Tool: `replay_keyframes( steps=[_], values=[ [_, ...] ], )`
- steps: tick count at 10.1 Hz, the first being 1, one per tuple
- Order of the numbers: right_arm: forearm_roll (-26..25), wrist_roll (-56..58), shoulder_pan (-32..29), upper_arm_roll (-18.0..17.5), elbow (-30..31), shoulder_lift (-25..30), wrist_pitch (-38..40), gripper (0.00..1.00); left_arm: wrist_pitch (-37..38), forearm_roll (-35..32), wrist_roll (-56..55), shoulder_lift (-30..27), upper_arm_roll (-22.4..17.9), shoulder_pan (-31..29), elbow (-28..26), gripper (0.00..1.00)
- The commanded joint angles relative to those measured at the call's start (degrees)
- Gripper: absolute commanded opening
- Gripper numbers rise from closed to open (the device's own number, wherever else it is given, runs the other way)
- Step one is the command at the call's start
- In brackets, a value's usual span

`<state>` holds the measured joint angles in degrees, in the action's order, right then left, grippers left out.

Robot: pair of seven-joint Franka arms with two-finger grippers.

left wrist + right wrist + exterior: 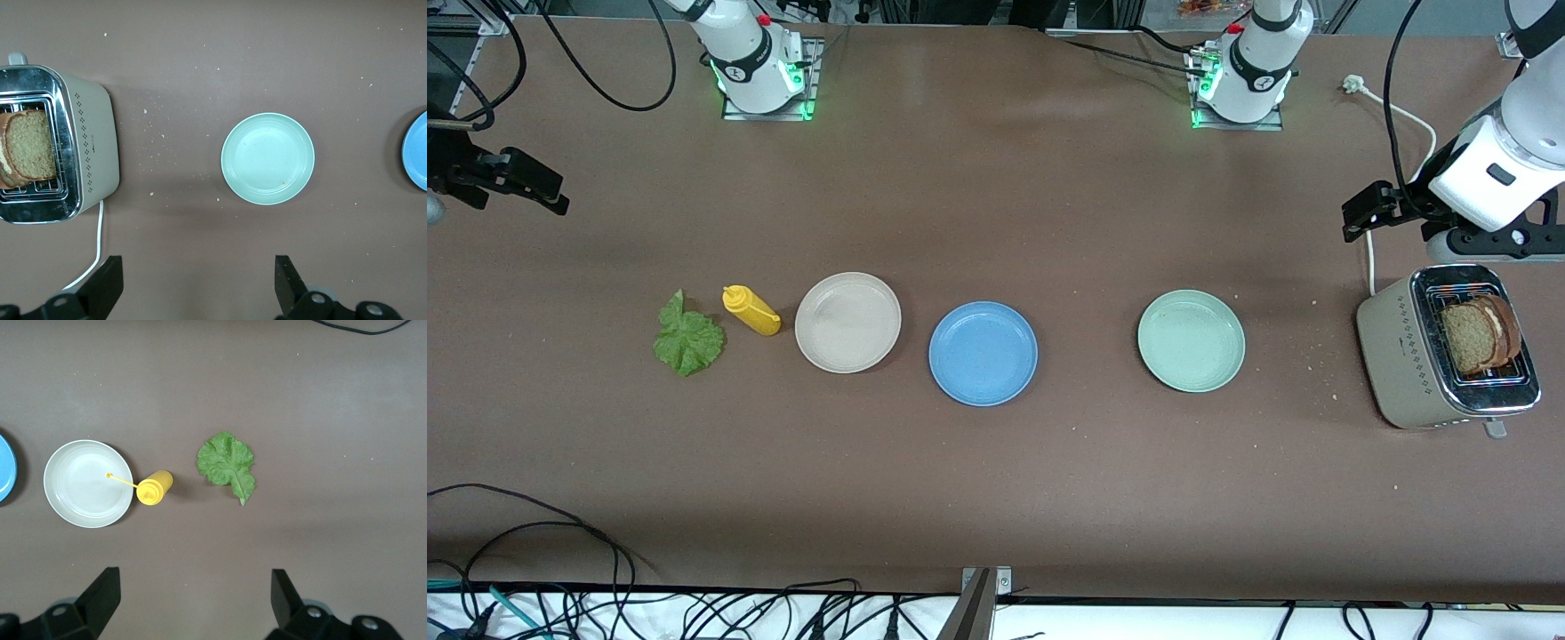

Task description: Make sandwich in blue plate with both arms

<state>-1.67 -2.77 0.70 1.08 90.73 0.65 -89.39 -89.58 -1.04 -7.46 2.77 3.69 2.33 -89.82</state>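
The blue plate (983, 353) lies empty at the middle of the table; its edge also shows as the blue plate (417, 150) and the blue plate (5, 467). Two brown bread slices (1480, 333) stand in the toaster (1405, 356) at the left arm's end, seen too as bread slices (30, 143). A ruffled green lettuce leaf (687, 338) lies flat at the right arm's end, the same lettuce leaf (227, 463). My left gripper (1365, 213) (199, 280) hangs open and empty over bare table by the toaster. My right gripper (534, 187) (195, 593) hangs open and empty over bare table near the lettuce.
A yellow squeeze bottle (750, 309) lies between the lettuce and a beige plate (847, 322). A pale green plate (1191, 340) sits between the blue plate and the toaster. The toaster's white cord (1400, 116) runs toward the arms' bases. Crumbs dot the table.
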Motion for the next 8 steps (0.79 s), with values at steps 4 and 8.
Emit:
replay_keyframes(
  steps=[4,8],
  values=[
    [0.88,-0.39,-0.34,-0.02,-0.37,0.67,0.36,1.0,4.85,1.12,1.48,0.04,-0.26,-0.13,3.33,1.0],
    [0.88,-0.39,-0.34,-0.29,-0.46,0.84,0.27,1.0,5.73,0.95,1.39,-0.05,0.09,0.04,4.91,1.0]
  ],
)
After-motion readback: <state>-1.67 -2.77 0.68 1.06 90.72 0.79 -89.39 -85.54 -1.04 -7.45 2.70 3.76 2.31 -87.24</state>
